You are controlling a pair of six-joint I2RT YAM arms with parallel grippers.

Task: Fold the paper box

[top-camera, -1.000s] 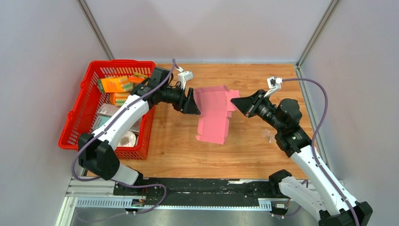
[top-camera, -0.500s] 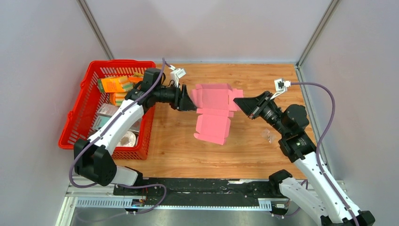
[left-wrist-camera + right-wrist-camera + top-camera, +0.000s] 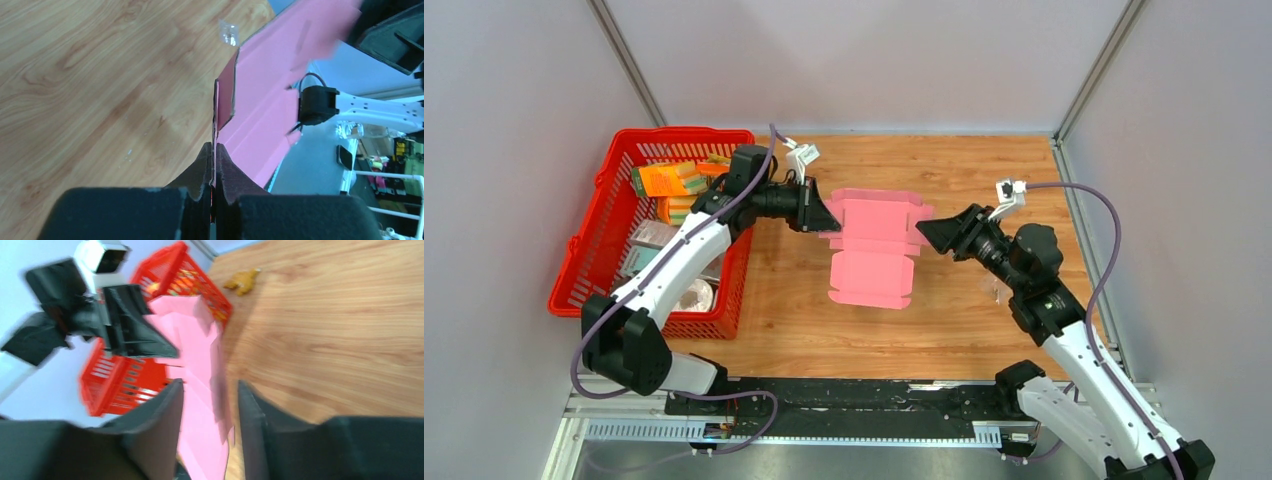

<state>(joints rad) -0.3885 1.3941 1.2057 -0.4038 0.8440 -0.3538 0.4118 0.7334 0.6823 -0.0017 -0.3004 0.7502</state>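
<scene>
Levelled now, the flat pink paper box point(image 3: 874, 262) hangs pinched at nine o'clock by left gripper point(image 3: 828, 222); right gripper point(image 3: 924, 233) gapes at three.

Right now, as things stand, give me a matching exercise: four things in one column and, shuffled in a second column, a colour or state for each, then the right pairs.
Things
1. paper box
2. left gripper
3. right gripper
4. basket

Colour or state
A. open, one finger either side of the cardboard edge
B. red, with packages inside
C. pink, between the two grippers
D. shut on the cardboard edge

Pairs: 1-C, 2-D, 3-A, 4-B
</scene>
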